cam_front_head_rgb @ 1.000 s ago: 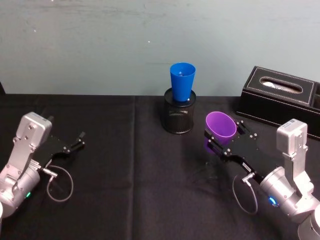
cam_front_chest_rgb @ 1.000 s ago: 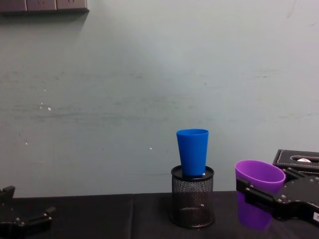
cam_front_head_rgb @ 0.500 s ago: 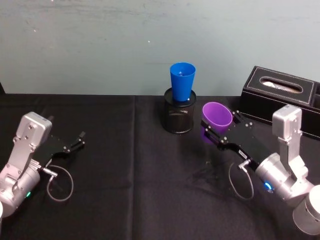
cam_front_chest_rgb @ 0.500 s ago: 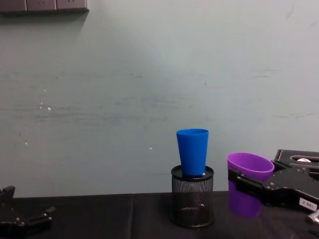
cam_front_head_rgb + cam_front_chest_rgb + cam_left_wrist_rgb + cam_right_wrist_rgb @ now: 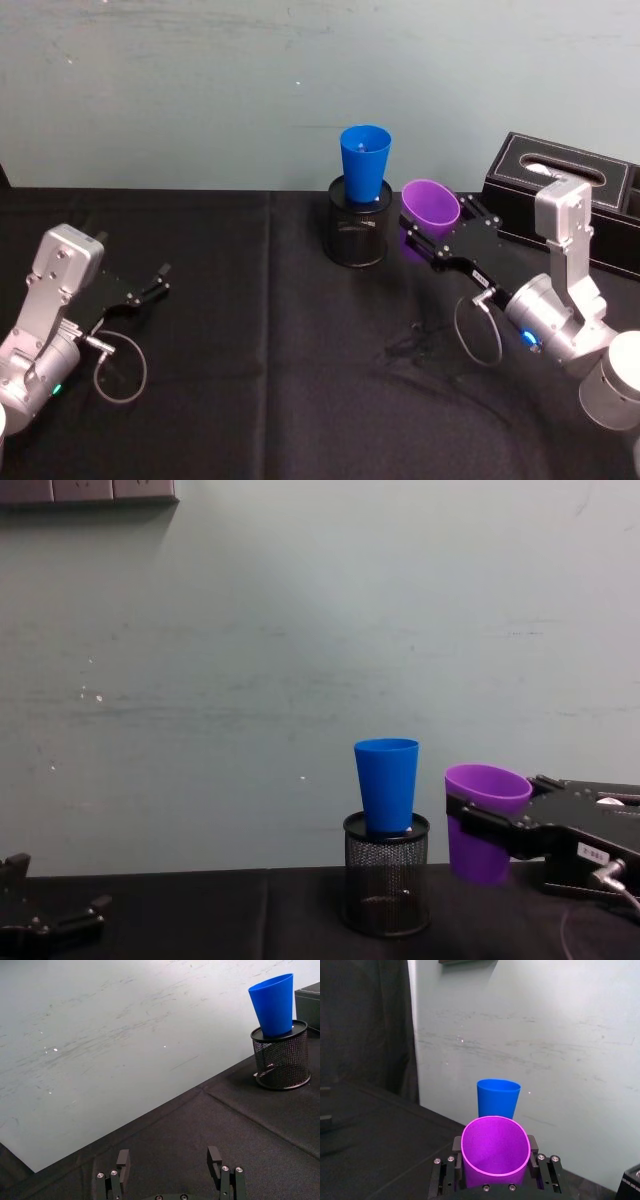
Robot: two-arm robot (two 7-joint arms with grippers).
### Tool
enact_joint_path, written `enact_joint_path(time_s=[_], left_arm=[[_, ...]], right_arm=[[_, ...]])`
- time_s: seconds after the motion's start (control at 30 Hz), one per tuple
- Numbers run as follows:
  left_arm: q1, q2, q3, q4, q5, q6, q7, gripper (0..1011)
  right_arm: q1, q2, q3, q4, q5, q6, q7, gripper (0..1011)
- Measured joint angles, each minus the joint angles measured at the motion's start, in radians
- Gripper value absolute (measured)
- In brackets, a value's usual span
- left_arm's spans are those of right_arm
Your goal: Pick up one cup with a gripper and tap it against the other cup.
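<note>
Right gripper (image 5: pixel 440 226) is up off the desk (image 5: pixel 270 380), far side, w/ its fingers clamped on either side of the purple cup (image 5: pixel 430 206), about halfway down the body. Cup's upright-ish, tilted a bit, mouth open to the top. It's sitting just right of the blue cup (image 5: pixel 364 160). From the chest cam there's a thin gap btw the two, so close but not touching afaict, and the purple rim is a little lower than the blue rim.

Blue cup stands upright on top of the black mesh pen holder (image 5: pixel 356 236), roughly center of the desk near the wall. Black box (image 5: pixel 560 190) is further right, behind the right arm.

Left gripper (image 5: pixel 155 282) is parked low on the left side of the desk, well apart from both cups, fingers spread wide w/ nothing btw them.
</note>
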Motion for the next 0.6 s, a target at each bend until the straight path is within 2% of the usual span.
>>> enact_joint_path(time_s=[0.37,0.6], left_arm=[[0.0,0.0,0.0,0.0,0.0,0.0,0.0,1012],[0.0,0.0,0.0,0.0,0.0,0.0,0.0,1011]], right_arm=[[0.067,-0.008,-0.015,0.065,-0.001,-0.012,0.027,733],[0.118,-0.023,-0.019,0.148,0.018,-0.064,0.067,733]])
